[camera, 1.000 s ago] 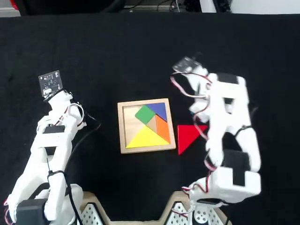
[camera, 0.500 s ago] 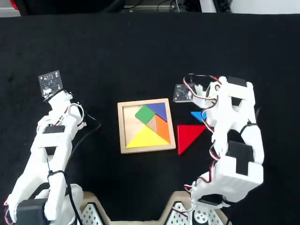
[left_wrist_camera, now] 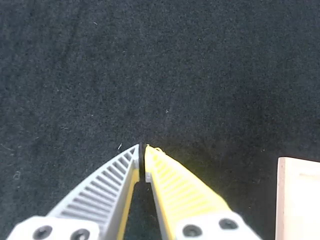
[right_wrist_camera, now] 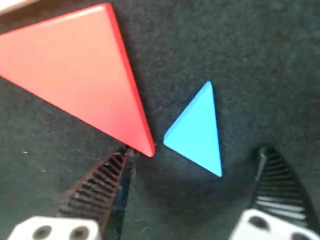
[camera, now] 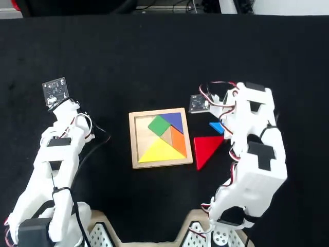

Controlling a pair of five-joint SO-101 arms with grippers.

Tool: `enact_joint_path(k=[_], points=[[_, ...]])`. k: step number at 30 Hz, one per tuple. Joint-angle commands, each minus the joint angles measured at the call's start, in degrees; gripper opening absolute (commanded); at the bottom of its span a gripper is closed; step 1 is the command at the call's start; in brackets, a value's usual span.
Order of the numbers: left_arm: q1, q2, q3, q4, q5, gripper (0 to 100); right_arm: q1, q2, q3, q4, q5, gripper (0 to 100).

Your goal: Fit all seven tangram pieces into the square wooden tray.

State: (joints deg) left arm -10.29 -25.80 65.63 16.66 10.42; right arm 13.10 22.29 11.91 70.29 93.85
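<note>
- L arm [camera: 56, 149] sits on the left side of the black table [camera: 154, 62], well apart from the tray.
- L gripper [left_wrist_camera: 142, 150] is over bare black cloth. Its two fingers are pressed together at the tips w/ nothing btwn them.
- The tray [camera: 134, 139] lies flat in the middle of the table. We see bare wood on its left side.
- In the tray: green square [camera: 159, 125] at the far middle, dark blue triangle [camera: 174, 120] in the far right corner, yellow triangle [camera: 159, 151] along the near side, orange piece [camera: 178, 140] on the right side.
- A brown bit shows btwn those four. We can't tell if it's a piece or just tray.
- The red triangle [camera: 205, 149] lies on the cloth just right of the tray, outside it.
- The light blue triangle [camera: 216, 126] lies on the cloth too, just far of the red one. It's v. close but not touching.
- R arm [camera: 254, 149] bends over that spot on the right side.
- R gripper [right_wrist_camera: 194, 151] is spread wide. The light blue triangle sits btwn its fingers & neither one touches it.
- One finger tip is right by the red triangle's corner. We can't tell if they touch.
</note>
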Motion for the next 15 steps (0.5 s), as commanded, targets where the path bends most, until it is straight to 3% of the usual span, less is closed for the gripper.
enact_joint_path(k=[1, 15], points=[[0.7, -1.8, -0.2, -1.1, -0.4, 3, -3.3, 0.4, -3.1, 2.3, 0.4, 36.4], [0.7, -1.8, -0.2, -1.1, -0.4, 3, -7.3, 0.7, -3.1, -1.3, 0.2, 36.4]])
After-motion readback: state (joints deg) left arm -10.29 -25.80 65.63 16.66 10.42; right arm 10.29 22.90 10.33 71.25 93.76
